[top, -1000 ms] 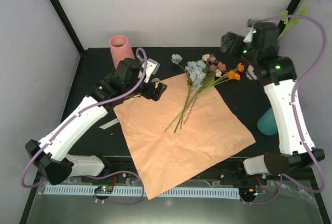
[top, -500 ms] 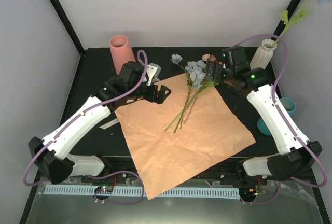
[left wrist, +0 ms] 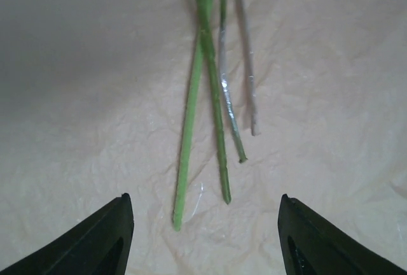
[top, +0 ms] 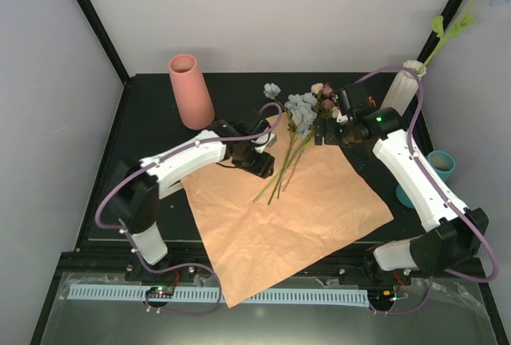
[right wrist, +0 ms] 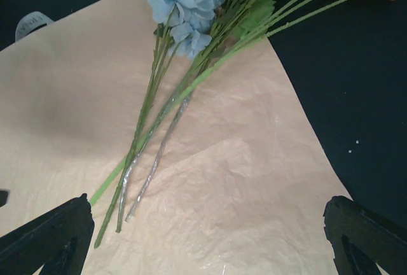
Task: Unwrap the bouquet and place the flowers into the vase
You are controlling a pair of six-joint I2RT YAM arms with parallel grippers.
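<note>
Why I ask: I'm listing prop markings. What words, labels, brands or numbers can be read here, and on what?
Nothing is legible.
Small white tag at the paper sheet's edge: faint grey print, too blurred to read.
The flowers, white vase and pink vase: no markings seen.

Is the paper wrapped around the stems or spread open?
Spread open. The paper lies flat as one sheet, and the flowers rest loose on top, nothing folded over them.
</note>
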